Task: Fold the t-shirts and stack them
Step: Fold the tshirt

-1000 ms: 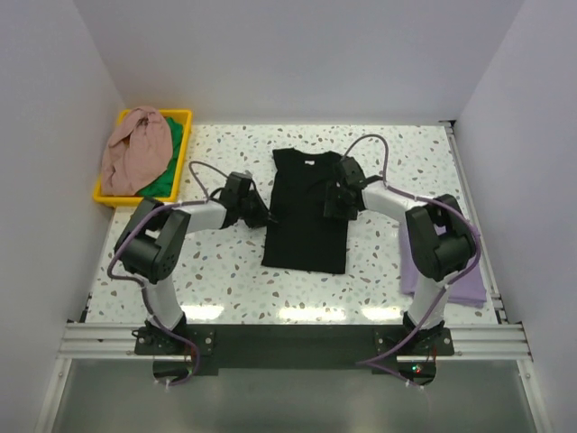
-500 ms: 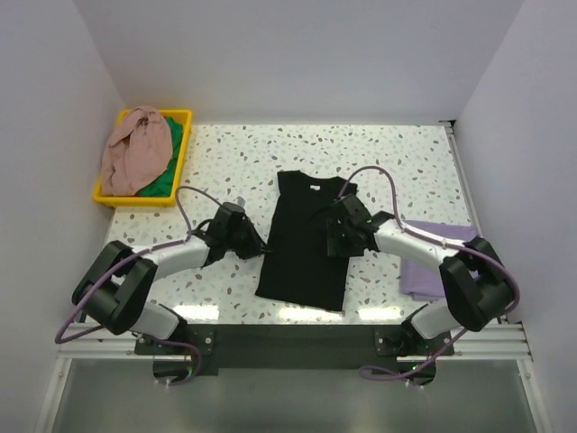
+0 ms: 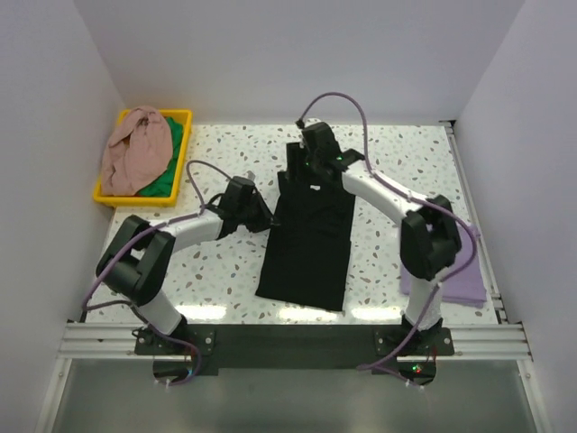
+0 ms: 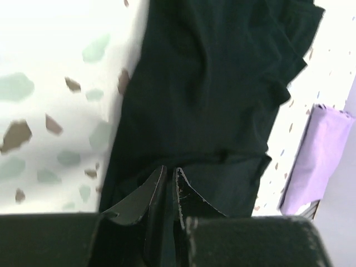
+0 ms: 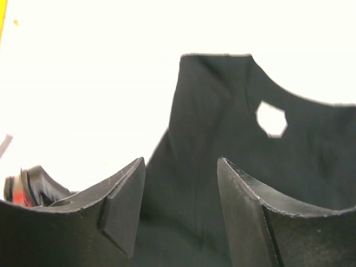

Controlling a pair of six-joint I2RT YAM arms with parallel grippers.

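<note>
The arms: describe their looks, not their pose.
The left arm and right arm both have white links between black joints, and they stand on black bases. A lavender cable loops loosely along each. The left gripper and right gripper are black, with two wedge-shaped fingers scuffed pale at the edges.

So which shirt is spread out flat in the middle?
The black t-shirt. The pink t-shirt and the green t-shirt are bunched in the yellow bin, and the purple t-shirt lies by the right edge.
</note>
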